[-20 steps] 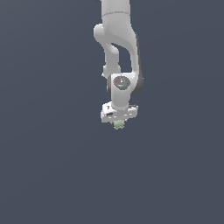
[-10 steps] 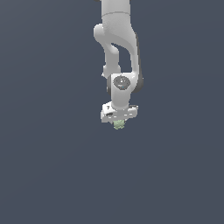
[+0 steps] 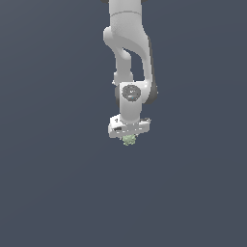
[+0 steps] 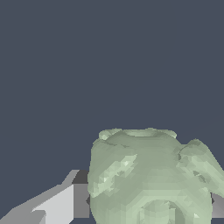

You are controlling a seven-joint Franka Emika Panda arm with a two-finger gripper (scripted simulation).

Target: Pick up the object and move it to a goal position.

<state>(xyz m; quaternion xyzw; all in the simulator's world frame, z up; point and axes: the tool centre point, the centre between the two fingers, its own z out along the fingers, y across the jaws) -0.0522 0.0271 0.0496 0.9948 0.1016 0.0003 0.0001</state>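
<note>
You are looking at a white Panda arm [image 3: 129,53] reaching down from the top of the exterior view against a flat, dark blue-grey backdrop, its wrist pointed straight down and its gripper [image 3: 129,138] at the lowest point. The object [image 3: 129,140], a small pale green bumpy lump, sits directly under the gripper's white body, tucked between its fingers and far smaller than the hand above it. From the wrist view you see the same object [image 4: 151,177] filling the lower part of the picture, its surface knobbly, with a flat rim on its upper side and a round hollow low on its face. One light grey finger [image 4: 61,203] presses against one flank of the object, and a sliver of the other finger [image 4: 217,205] shows at the opposite flank, so the jaws stand narrowed and clamped on the object. Around the arm you see only the plain dark backdrop, with no visible surface touching the object in either view
</note>
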